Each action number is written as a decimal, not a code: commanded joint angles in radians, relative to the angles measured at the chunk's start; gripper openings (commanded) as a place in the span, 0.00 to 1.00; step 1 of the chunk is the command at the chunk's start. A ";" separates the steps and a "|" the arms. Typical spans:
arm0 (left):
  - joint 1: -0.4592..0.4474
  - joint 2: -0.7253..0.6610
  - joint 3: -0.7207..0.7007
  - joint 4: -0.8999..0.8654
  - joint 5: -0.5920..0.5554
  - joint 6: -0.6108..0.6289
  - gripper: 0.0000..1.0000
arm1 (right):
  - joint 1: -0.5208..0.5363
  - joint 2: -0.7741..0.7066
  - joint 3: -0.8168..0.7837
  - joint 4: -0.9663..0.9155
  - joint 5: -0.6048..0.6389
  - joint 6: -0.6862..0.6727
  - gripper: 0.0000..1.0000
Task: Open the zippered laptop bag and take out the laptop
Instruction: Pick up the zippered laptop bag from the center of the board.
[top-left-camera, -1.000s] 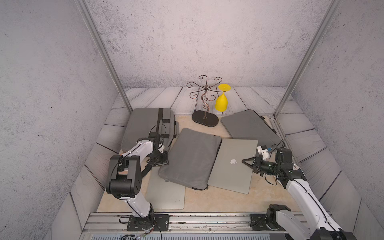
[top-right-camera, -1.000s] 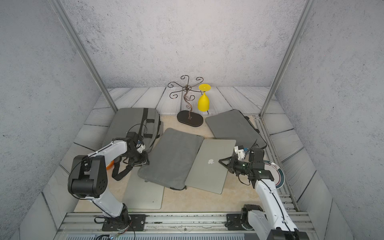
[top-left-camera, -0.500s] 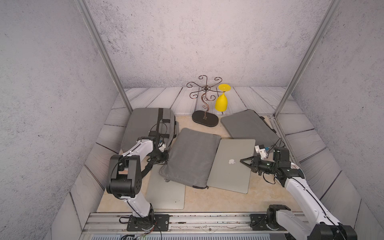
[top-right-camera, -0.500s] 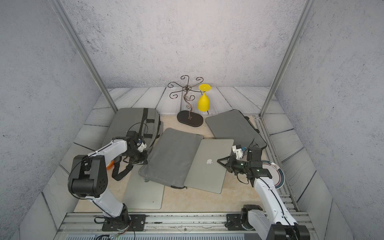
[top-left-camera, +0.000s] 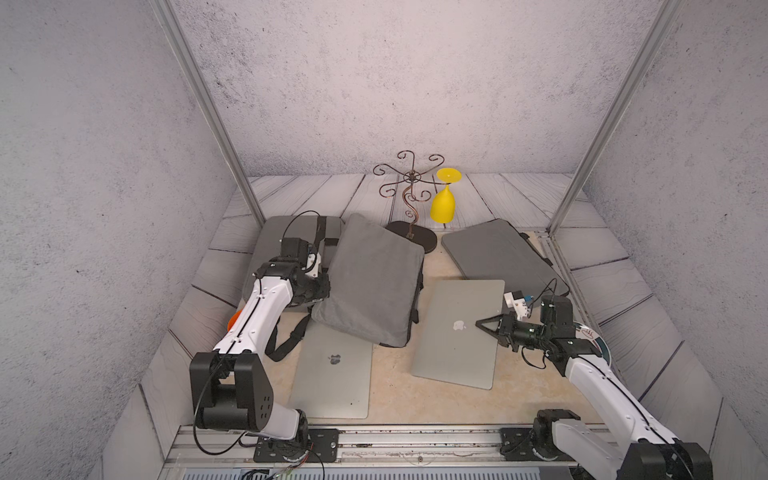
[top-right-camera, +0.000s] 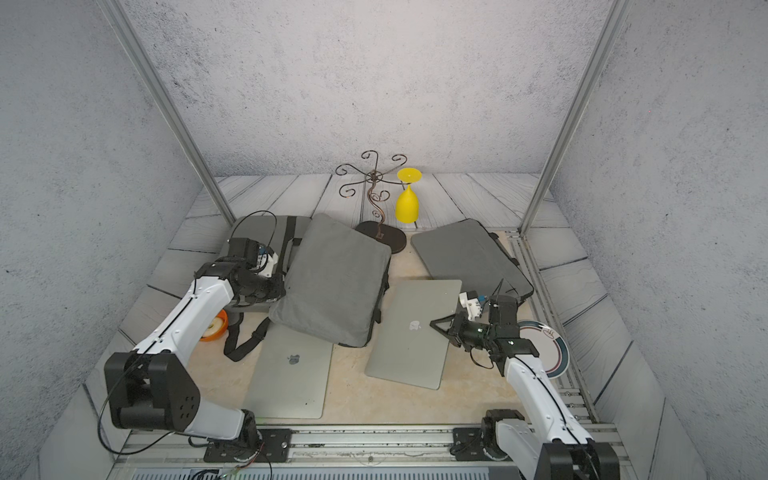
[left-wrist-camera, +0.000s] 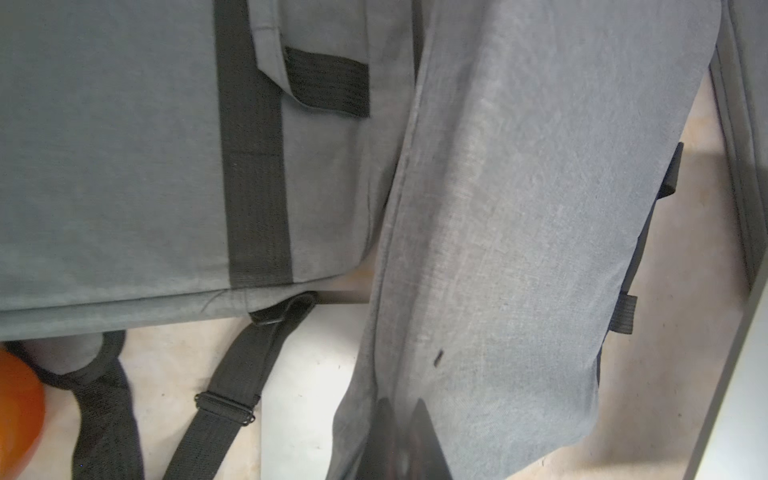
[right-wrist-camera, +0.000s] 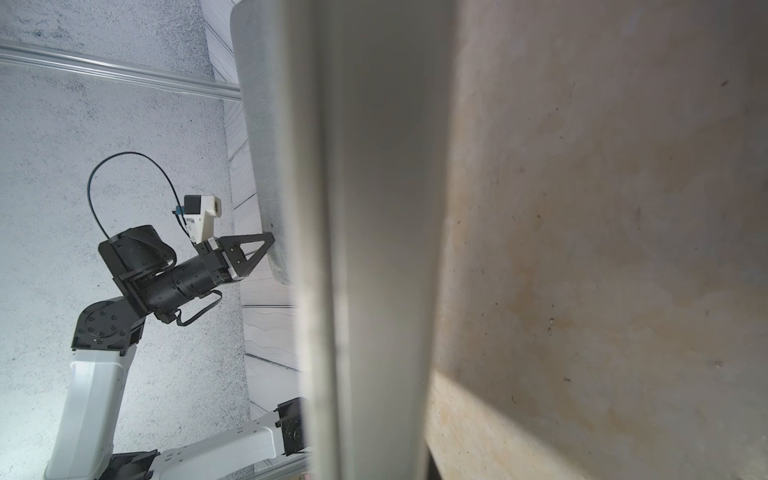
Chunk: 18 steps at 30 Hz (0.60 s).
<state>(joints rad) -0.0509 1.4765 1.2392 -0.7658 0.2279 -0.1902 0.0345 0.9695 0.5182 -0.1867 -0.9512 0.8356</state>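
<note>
The grey laptop bag (top-left-camera: 374, 278) (top-right-camera: 336, 282) hangs tilted, its left edge lifted off the table. My left gripper (top-left-camera: 322, 291) (top-right-camera: 279, 291) is shut on that edge; in the left wrist view the dark fingertips (left-wrist-camera: 419, 415) pinch the bag's fabric (left-wrist-camera: 519, 208). To its right the silver laptop (top-left-camera: 457, 332) (top-right-camera: 409, 336) lies fully outside the bag, with a strip of table between them. My right gripper (top-left-camera: 482, 324) (top-right-camera: 435, 324) is shut on the laptop's right side near the logo. The laptop's edge (right-wrist-camera: 374, 249) fills the middle of the right wrist view.
A second silver laptop (top-left-camera: 332, 374) lies partly under the bag's front corner. A grey backpack (top-left-camera: 291, 232) with black straps sits back left, another grey bag (top-left-camera: 498, 257) back right. A wire stand (top-left-camera: 409, 208) holds a yellow glass (top-left-camera: 442, 203). An orange bowl (top-right-camera: 214, 328) and a plate (top-right-camera: 548, 349) lie at the sides.
My left gripper has closed on the bag's left edge and lifted it up and toward the back. The bag no longer overlaps the laptop in my right gripper.
</note>
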 joint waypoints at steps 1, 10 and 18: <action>0.036 0.017 0.052 0.039 -0.058 -0.021 0.00 | 0.010 -0.005 0.039 0.107 -0.090 0.013 0.01; 0.159 0.124 0.193 -0.016 -0.083 0.064 0.00 | 0.051 0.020 0.029 0.176 -0.080 0.045 0.01; 0.269 0.216 0.299 -0.076 -0.133 0.130 0.00 | 0.150 0.138 0.039 0.330 -0.054 0.073 0.01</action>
<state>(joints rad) 0.1890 1.6676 1.4902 -0.8185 0.1349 -0.1123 0.1566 1.0870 0.5182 -0.0158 -0.9474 0.8917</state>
